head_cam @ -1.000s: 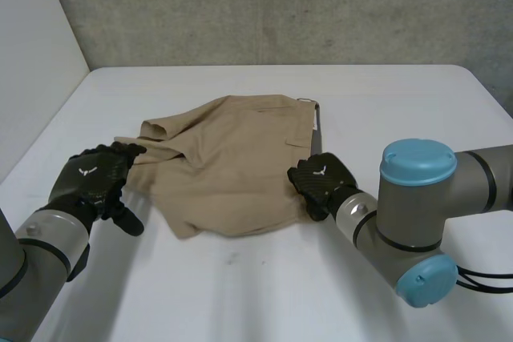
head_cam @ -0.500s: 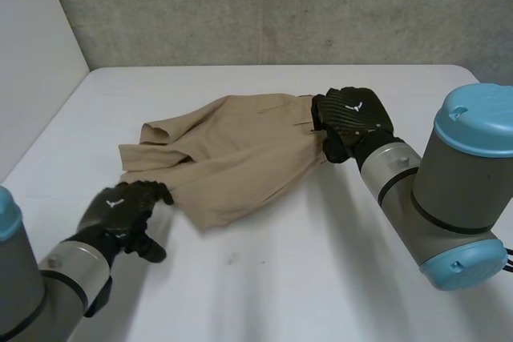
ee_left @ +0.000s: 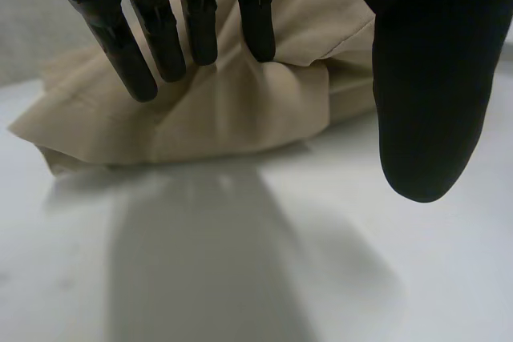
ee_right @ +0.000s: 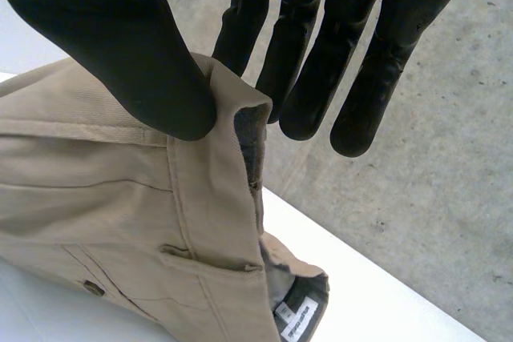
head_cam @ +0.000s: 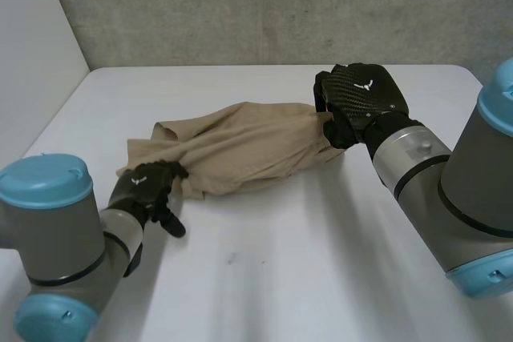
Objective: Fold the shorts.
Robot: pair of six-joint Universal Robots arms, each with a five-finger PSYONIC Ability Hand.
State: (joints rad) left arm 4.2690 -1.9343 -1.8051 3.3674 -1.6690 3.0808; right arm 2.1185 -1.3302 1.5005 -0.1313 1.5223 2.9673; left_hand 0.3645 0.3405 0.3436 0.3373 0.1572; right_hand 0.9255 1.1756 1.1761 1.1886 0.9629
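Right hand (ee_right: 104, 38) pinches the tan shorts (ee_right: 96, 206) at the waistband — thumb against fingers (ee_right: 313, 62).

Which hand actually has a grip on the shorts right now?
The right hand, pinching the shorts' waistband between thumb and fingers. The left hand only rests straight fingers on the opposite end, thumb off the cloth.
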